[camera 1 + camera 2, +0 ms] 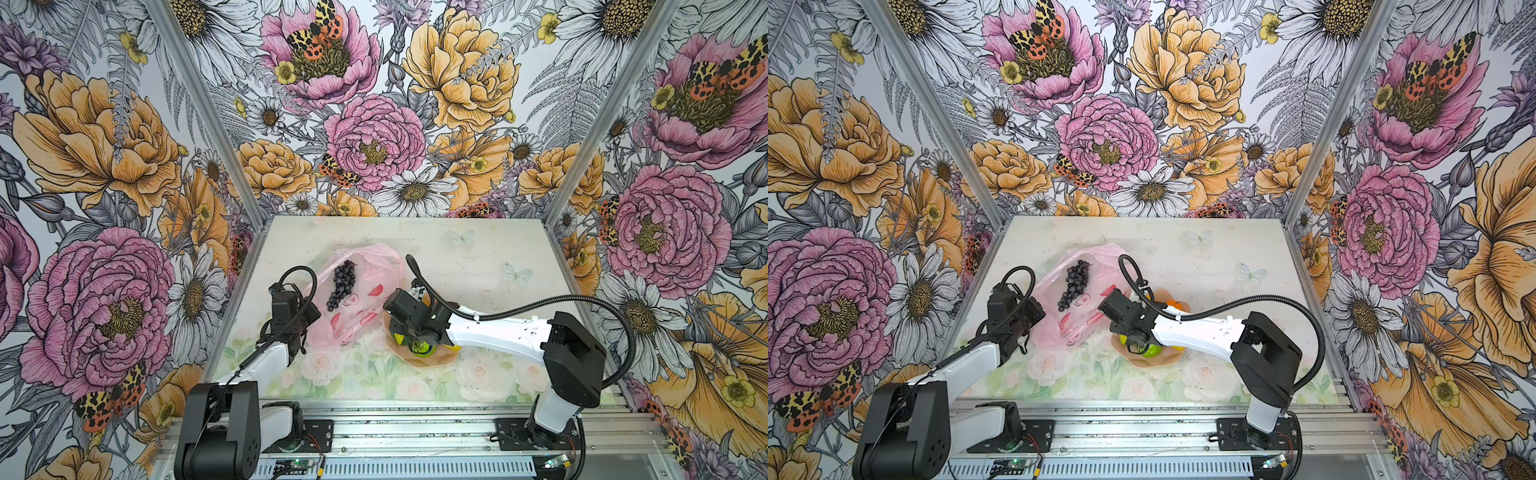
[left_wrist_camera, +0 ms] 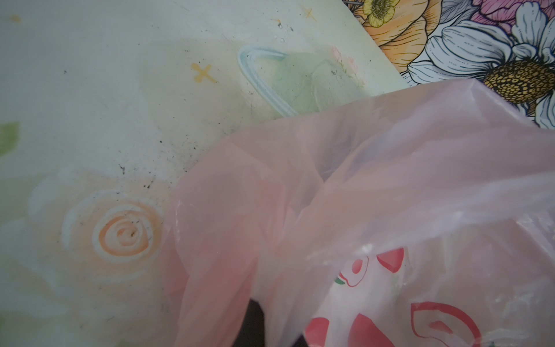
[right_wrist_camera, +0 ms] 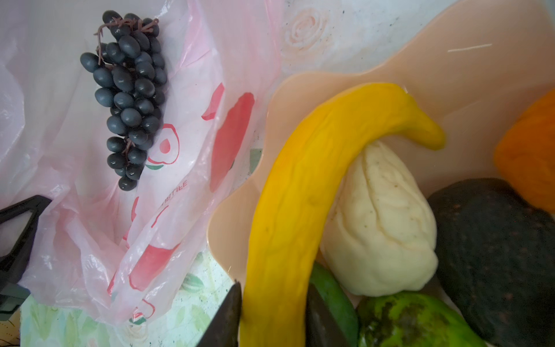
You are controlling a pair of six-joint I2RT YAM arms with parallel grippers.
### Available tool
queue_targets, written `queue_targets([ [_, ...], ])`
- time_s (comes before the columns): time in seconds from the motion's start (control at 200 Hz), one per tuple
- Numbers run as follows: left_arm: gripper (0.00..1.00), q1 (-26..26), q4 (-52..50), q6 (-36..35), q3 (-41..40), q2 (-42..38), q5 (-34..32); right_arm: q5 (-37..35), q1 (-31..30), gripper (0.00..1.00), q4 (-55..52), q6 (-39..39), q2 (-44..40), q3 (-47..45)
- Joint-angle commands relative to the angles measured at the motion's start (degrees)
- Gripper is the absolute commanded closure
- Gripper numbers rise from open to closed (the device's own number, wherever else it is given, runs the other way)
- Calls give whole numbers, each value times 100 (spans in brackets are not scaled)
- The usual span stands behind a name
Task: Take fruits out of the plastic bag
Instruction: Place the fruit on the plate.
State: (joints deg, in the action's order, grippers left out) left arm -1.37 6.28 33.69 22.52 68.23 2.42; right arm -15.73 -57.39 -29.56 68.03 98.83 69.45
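right gripper (image 3: 274, 288) straddles the banana (image 3: 300, 186) in the dish (image 3: 450, 60), grip unclear; open wide before lifting. left gripper (image 1: 302, 343) clenches the plastic bag (image 1: 376, 272) beside the dish.

Both arms wear the same outfit: glossy white shells on the long sections and chunky matte black housings at the joints. The left arm (image 1: 266, 361) has a big black shoulder block (image 1: 220, 428) with a little cluster of holes on its side. The right arm (image 1: 498, 332) has tiny holes dotted along its white shell and a long ribbed black hose (image 1: 573, 297). The left one gets a shorter hose loop (image 1: 307, 269). Each arm sits on a black base plate (image 1: 513, 432), with thin red and black wires (image 1: 318, 446) alongside.
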Motion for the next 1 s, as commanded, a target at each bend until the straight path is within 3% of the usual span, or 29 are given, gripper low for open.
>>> queue_targets([
  [0.0, 100, -49, 147, 8, -79, -71, 85, -9, 39, 59, -6, -29, 65, 196],
  [0.175, 100, -33, 155, 2, -73, -64, 91, -42, 35, 55, -3, -102, 9, 211],
  [0.996, 100, 30, 145, -38, -41, -54, 43, 17, 34, 58, 19, -301, 215, 508],
])
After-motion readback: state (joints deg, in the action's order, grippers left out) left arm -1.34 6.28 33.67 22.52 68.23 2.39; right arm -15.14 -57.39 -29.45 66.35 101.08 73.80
